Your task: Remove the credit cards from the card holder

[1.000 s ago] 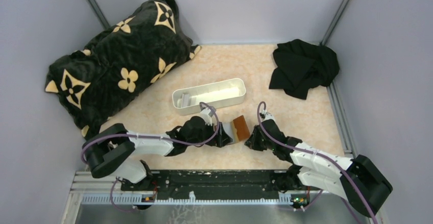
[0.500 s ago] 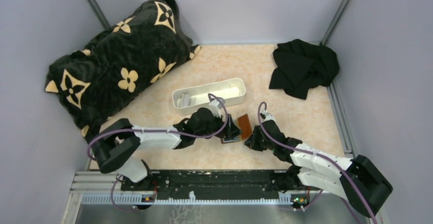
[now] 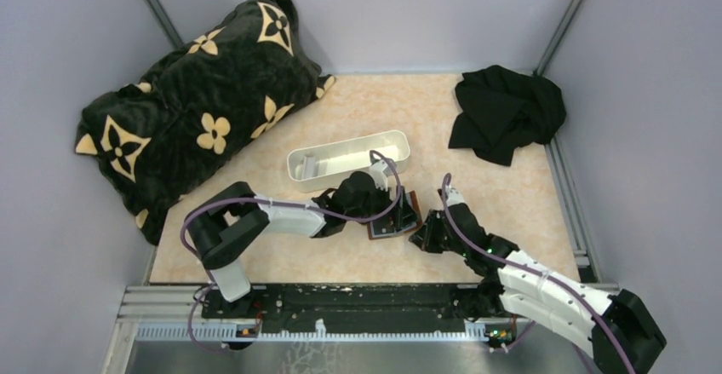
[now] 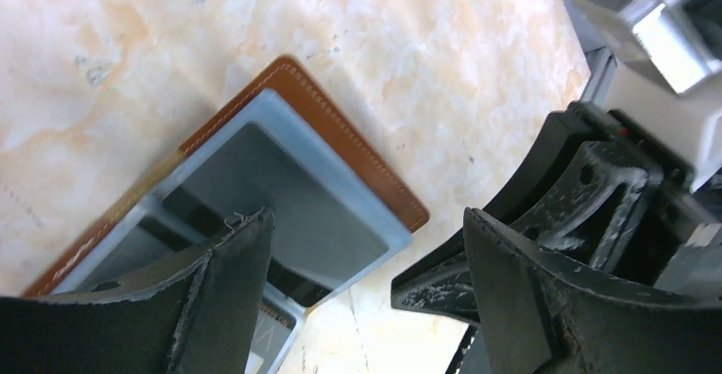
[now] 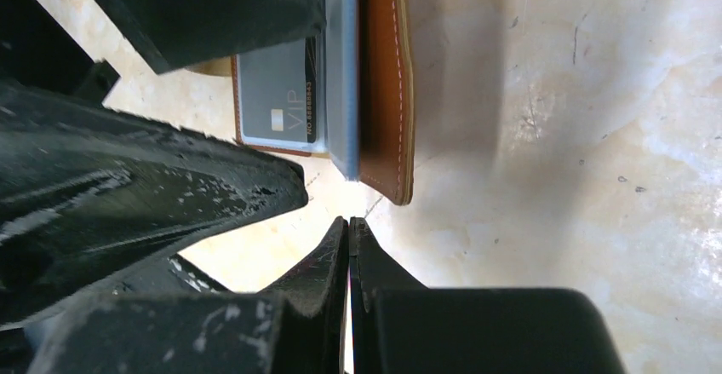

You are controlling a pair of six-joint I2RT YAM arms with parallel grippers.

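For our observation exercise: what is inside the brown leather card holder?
The brown leather card holder shows one grey VIP-marked card in a blue-grey pocket. The left gripper hides the rest.

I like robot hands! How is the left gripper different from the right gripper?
The left gripper has its jaws wide apart; the right gripper has them pressed shut. The left gripper hangs over the open wallet; the right gripper points at the wallet's corner from beside it. Both are black, sit low over the table, and hold nothing.
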